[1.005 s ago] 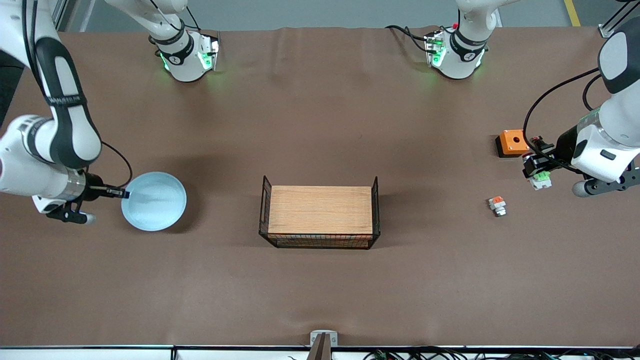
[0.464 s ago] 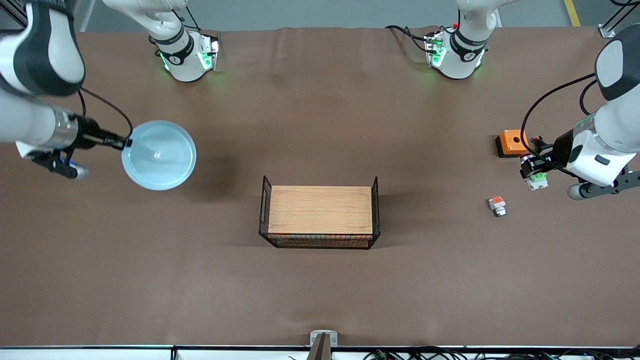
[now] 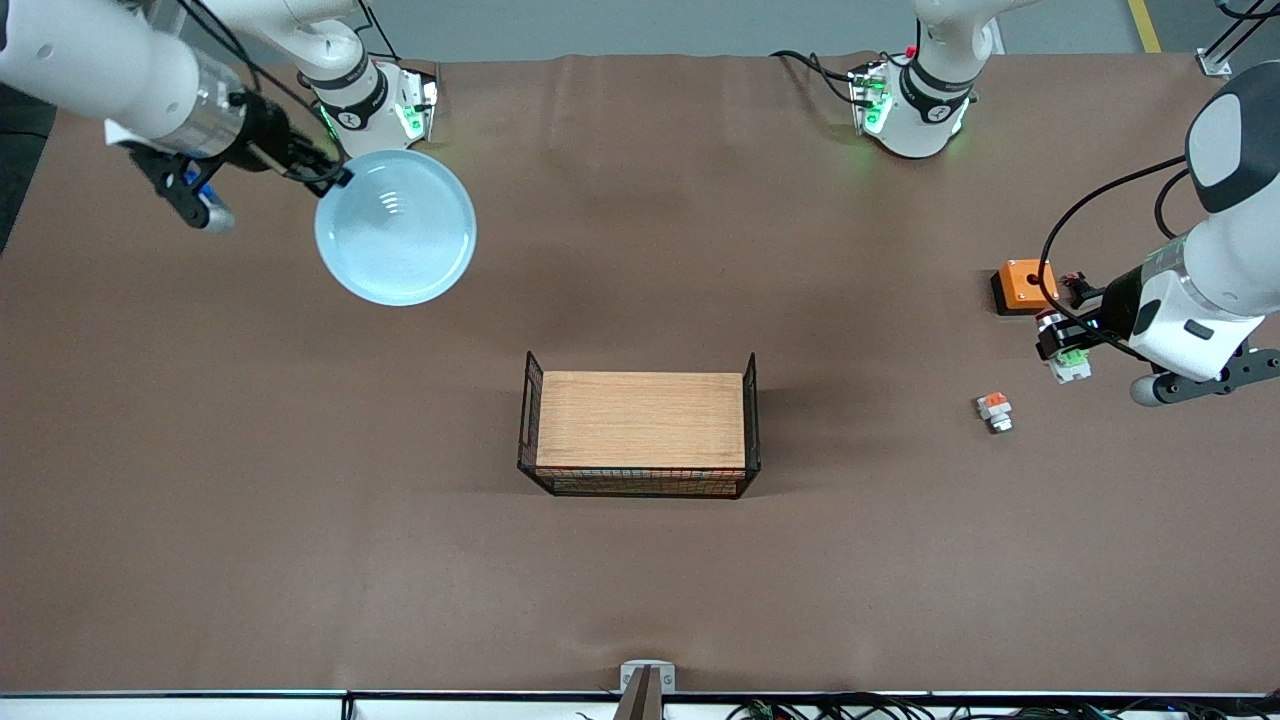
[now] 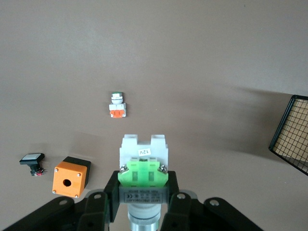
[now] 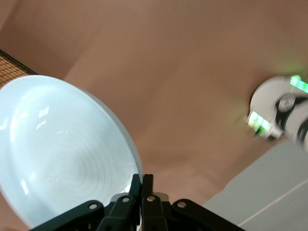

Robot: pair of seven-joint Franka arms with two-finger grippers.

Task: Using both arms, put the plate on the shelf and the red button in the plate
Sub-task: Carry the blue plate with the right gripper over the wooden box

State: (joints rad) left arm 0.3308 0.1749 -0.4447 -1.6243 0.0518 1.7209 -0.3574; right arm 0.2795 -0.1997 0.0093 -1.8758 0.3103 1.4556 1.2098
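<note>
The pale blue plate (image 3: pixel 396 228) hangs in the air over the table toward the right arm's end, close to the right arm's base. My right gripper (image 3: pixel 338 178) is shut on its rim; the right wrist view shows the plate (image 5: pixel 57 154) pinched at the rim between the jaws of my right gripper (image 5: pixel 142 181). My left gripper (image 3: pixel 1058 342) is shut on the red button (image 3: pixel 1070 362), held above the table beside the orange box. In the left wrist view the button's green block and white body (image 4: pixel 143 163) stick out of my left gripper (image 4: pixel 143 192); its red cap is hidden.
A wire basket with a wooden floor (image 3: pixel 640 434) stands mid-table. An orange box with a hole (image 3: pixel 1024 285) and a small white part with an orange-red block (image 3: pixel 995 411) lie toward the left arm's end. A small white-capped switch part (image 4: pixel 32 160) lies beside the box.
The right arm has lifted the plate and carried it toward the robots' bases and toward the middle. The left gripper with the button has sunk slightly.
</note>
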